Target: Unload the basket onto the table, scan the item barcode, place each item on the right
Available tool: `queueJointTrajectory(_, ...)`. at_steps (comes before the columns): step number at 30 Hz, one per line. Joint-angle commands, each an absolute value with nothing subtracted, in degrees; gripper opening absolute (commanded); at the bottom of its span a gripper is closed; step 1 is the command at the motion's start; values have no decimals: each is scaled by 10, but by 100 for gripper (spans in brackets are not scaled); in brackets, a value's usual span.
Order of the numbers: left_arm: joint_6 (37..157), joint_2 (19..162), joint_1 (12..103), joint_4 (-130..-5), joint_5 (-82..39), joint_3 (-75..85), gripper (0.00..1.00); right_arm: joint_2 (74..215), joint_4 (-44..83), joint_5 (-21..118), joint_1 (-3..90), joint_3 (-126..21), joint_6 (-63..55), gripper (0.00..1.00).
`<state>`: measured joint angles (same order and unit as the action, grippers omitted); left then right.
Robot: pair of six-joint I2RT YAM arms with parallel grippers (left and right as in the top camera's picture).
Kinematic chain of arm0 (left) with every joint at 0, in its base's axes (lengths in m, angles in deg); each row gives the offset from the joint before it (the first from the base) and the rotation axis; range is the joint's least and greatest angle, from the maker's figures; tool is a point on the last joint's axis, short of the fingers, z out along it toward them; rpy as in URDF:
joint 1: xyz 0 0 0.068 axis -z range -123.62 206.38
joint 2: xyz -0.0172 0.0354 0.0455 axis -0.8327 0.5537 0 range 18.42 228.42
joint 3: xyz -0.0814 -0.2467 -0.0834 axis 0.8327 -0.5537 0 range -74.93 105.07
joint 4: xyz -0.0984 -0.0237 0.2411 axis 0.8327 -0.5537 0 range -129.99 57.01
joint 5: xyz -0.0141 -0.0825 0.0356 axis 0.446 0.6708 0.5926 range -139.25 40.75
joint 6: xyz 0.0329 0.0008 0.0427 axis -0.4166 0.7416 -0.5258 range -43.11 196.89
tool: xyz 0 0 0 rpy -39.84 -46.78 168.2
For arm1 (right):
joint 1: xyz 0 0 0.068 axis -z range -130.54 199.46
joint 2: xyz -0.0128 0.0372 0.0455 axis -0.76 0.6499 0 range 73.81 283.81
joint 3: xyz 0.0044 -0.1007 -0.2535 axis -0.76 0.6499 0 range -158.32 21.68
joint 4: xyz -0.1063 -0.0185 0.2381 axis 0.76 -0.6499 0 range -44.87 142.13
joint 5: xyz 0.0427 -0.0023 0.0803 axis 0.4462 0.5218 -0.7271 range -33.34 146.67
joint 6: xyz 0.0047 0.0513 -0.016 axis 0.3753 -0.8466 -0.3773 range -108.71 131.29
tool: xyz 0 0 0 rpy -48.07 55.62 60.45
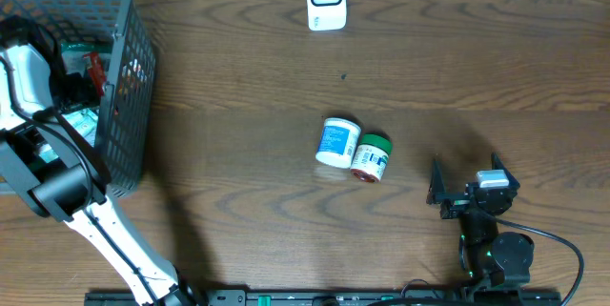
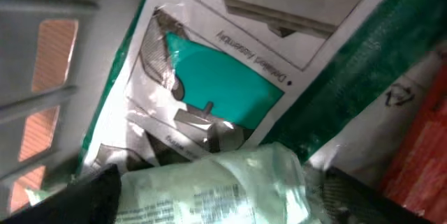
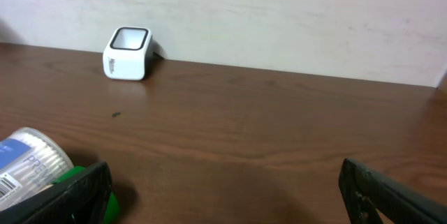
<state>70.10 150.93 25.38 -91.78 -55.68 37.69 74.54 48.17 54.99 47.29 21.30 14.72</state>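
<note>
we see 2 arms. the left arm [image 1: 112, 237] wears smooth white shells on its long links, joined by chunky black joint housings, and a black cable [image 1: 71, 130] loops along it. the left fingers [image 2: 66, 199] are dark, 1 with a fine woven texture. the right arm [image 1: 496, 249] is black all over, with rounded joints, a small pale grey block by the wrist, a faint green glow lower down and a thin black cable [image 1: 564, 249] curving off its side. the right fingers [image 3: 398, 196] are flat black blades.

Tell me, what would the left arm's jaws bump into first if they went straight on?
Most likely the pale green packet, which sits right between the open jaws. A printed sheet lies beyond it, but how far beyond is hard to tell.
</note>
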Motion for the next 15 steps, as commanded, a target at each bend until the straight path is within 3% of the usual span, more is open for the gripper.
queueJointTrajectory(1,745,1493,254,-918,-563,374,59,745,480,551,464,214,152,99)
queueJointTrajectory(2,745,1493,254,-920,-563,374,53,745,480,551,464,214,152,99)
queueJointTrajectory(6,745,1493,255,-928,-560,371,51,745,480,551,464,214,152,99)
queueJointTrajectory(11,746,1486,257,-929,-557,372,9,745,480,551,464,214,152,99)
queueJointTrajectory(15,755,1465,258,-923,-557,373,8,745,480,551,464,214,152,99)
